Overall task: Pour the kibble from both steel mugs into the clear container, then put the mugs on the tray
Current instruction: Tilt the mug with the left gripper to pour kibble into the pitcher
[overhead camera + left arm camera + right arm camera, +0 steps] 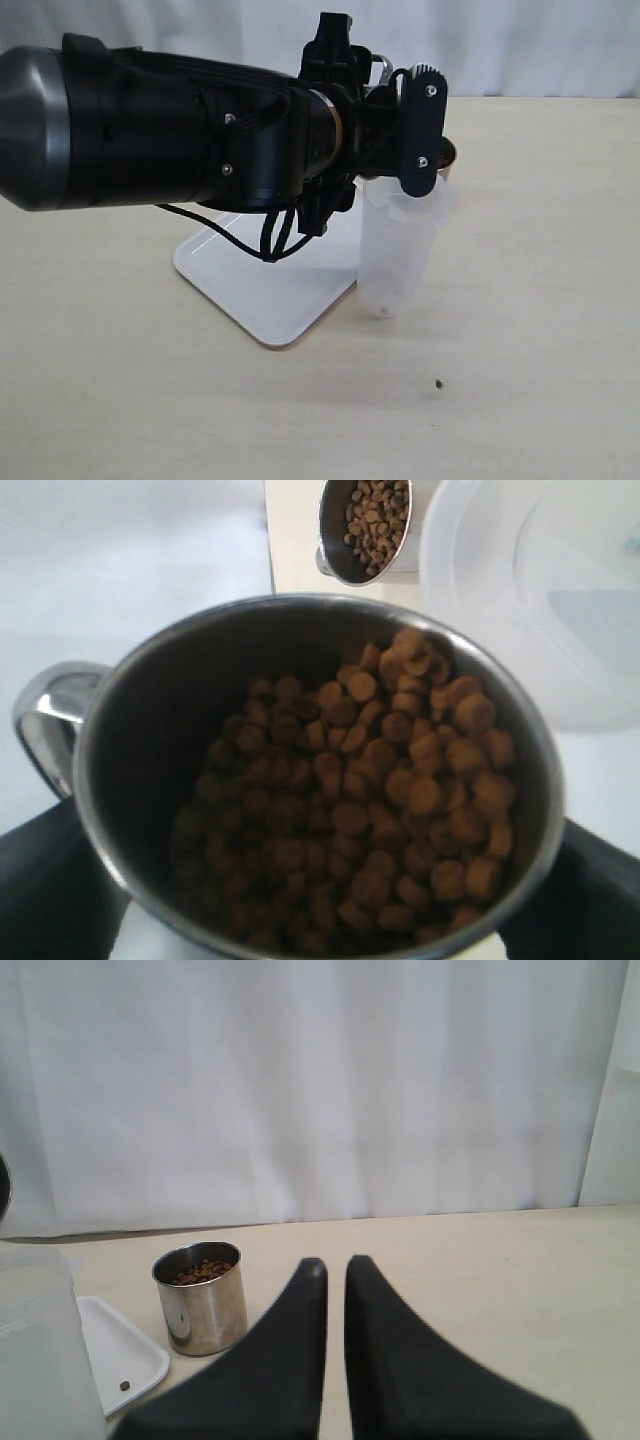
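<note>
My left claw (402, 128) grasps a full mug (320, 780) by the container (400, 250); a hasty tilt could spill kibble (380, 790) onto the surface (540, 300). My right claw (328, 1268) is clenched, empty.

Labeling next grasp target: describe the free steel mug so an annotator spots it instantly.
Find the white tray. Just off its corner, upright on the table, stands the free steel mug, kibble inside. The twin mug is gripped in the air; this one stands untouched.
</note>
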Motion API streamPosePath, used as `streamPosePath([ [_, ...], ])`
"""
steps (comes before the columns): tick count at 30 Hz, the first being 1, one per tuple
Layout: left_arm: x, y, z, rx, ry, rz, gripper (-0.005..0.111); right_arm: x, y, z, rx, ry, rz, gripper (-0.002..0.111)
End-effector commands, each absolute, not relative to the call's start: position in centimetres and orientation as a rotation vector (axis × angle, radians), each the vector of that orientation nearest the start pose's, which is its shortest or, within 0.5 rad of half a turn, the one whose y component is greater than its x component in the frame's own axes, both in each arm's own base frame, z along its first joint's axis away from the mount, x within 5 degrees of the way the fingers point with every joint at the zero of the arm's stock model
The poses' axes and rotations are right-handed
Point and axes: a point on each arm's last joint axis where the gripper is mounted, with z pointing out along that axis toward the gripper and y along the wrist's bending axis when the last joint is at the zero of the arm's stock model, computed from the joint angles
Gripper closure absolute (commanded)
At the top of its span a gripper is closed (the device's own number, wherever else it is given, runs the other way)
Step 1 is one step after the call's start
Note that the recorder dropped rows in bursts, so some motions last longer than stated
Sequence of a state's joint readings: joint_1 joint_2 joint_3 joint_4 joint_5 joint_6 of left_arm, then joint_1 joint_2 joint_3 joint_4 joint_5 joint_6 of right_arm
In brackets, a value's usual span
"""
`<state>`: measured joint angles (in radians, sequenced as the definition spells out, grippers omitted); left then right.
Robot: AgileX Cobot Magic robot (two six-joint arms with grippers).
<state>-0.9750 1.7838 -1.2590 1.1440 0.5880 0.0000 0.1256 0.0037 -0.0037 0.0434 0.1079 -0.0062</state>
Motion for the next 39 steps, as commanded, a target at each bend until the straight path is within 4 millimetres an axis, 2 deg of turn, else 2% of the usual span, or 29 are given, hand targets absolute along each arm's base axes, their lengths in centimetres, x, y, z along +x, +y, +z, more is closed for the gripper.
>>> streamPosePath([
  [1, 25.9, -30.1, 26.2, 1.742, 1.367, 0.666, 0.107, 5.6, 0.7, 20.3, -0.068, 1.592, 0.128, 0.103],
  [32, 26.0, -30.3, 26.4, 1.756, 1.298, 0.682, 0.107, 5.6, 0.7, 20.3, -0.068, 1.592, 0.128, 0.103],
  [39, 24.7, -31.4, 26.6, 1.784, 1.229, 0.699, 0.107, 5.6, 0.7, 20.3, -0.068, 1.592, 0.128, 0.103],
])
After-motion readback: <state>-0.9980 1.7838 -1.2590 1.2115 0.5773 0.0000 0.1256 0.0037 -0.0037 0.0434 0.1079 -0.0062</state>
